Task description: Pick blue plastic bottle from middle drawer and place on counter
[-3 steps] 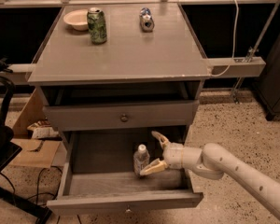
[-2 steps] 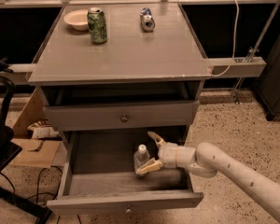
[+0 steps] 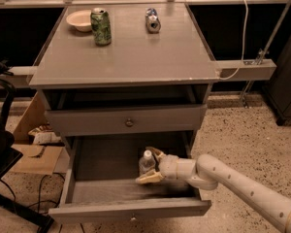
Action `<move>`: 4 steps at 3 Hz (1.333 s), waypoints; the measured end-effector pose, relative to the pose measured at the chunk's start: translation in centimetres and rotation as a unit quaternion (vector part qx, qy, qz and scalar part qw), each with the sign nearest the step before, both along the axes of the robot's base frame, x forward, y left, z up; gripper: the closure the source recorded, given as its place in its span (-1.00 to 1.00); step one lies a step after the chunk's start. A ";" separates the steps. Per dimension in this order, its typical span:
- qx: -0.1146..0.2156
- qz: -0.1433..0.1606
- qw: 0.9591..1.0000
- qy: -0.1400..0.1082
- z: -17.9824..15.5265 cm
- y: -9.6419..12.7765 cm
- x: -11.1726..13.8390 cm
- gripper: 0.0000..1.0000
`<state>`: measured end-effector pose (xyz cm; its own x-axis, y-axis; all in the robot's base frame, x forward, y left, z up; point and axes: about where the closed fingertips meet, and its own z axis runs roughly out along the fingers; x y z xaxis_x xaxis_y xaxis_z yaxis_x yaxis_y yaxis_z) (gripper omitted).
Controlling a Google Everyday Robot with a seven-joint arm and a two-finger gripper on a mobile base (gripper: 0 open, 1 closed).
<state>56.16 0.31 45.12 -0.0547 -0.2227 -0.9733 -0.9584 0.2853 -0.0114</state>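
The blue plastic bottle [image 3: 146,162], small and clear with a white cap, stands upright on the floor of the open middle drawer [image 3: 101,163], right of centre. My gripper [image 3: 145,165] reaches into the drawer from the right. Its pale fingers [image 3: 148,178] sit on either side of the bottle, one in front and one behind, with small gaps still showing. The bottle rests on the drawer floor. The counter [image 3: 136,55] is the flat grey top above.
A green can [image 3: 101,27], a white bowl [image 3: 79,19] and a small blue-silver can [image 3: 152,20] stand at the back of the counter. A partly open drawer with a round knob [image 3: 129,122] overhangs the open drawer. Cardboard [image 3: 33,157] and a black stand [image 3: 1,149] are at the left.
My gripper has moved left and further into the drawer until its fingers straddle the bottle. The fingers stand closer together than before. The bottle has not moved.
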 end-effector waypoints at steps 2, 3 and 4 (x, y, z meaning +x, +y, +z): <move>0.006 -0.001 1.000 0.029 -2.2 0.7 -0.2 0.23; 0.015 -0.010 0.999 0.034 -0.1 0.2 -0.6 0.70; 0.036 -0.019 0.998 0.055 6.1 -2.0 -2.3 1.00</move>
<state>53.81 -1.65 51.19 -0.1691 -0.1489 -0.9743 -0.9412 0.3178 0.1148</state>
